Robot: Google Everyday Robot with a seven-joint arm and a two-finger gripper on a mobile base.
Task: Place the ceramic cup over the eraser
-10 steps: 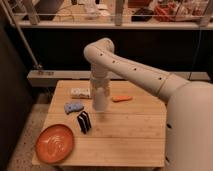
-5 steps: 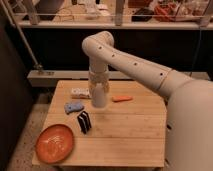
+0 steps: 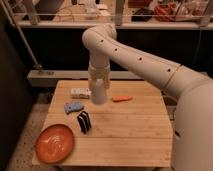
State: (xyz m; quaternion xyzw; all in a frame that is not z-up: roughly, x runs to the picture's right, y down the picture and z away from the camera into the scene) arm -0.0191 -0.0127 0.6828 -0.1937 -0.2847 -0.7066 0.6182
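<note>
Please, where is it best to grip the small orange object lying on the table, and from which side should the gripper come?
Probably from above, across the middle of the orange object. It lies flat on the wooden table, long and thin, so its narrow width suits two fingers. The gripper is just left of it, low over the table at the ceramic cup.

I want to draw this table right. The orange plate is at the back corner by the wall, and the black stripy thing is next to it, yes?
Not quite. The camera view shows the orange plate at the front left corner of the table, not at the back. The black stripy thing is indeed next to it. The claw is farther back, near the white cup.
</note>
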